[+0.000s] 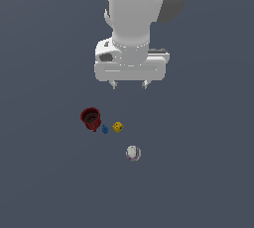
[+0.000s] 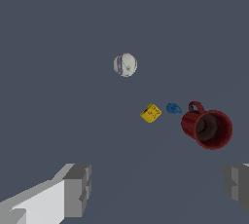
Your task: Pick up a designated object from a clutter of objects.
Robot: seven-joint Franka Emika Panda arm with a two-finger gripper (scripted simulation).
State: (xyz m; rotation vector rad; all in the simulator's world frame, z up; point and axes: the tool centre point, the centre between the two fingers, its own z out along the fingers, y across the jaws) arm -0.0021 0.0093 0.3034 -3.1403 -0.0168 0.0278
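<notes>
Dark grey floor (image 1: 44,187) held the clutter. Gripper (image 1: 129,84) hung above, jaws spread wide, holding nothing. Yellow dotted cube (image 1: 117,127) sat at the gripper's 6 o'clock in the exterior view, between blue piece (image 1: 104,129) and whitish ball (image 1: 133,153); red cup (image 1: 91,118) at the cube's 9 o'clock.

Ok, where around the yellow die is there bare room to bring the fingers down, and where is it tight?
Crowded: the blue piece sits close beside the yellow die, with the red cup just beyond it. Free: the die's exterior-view right side is bare floor, and a clear gap separates it from the white ball. The open gripper hangs above.
</notes>
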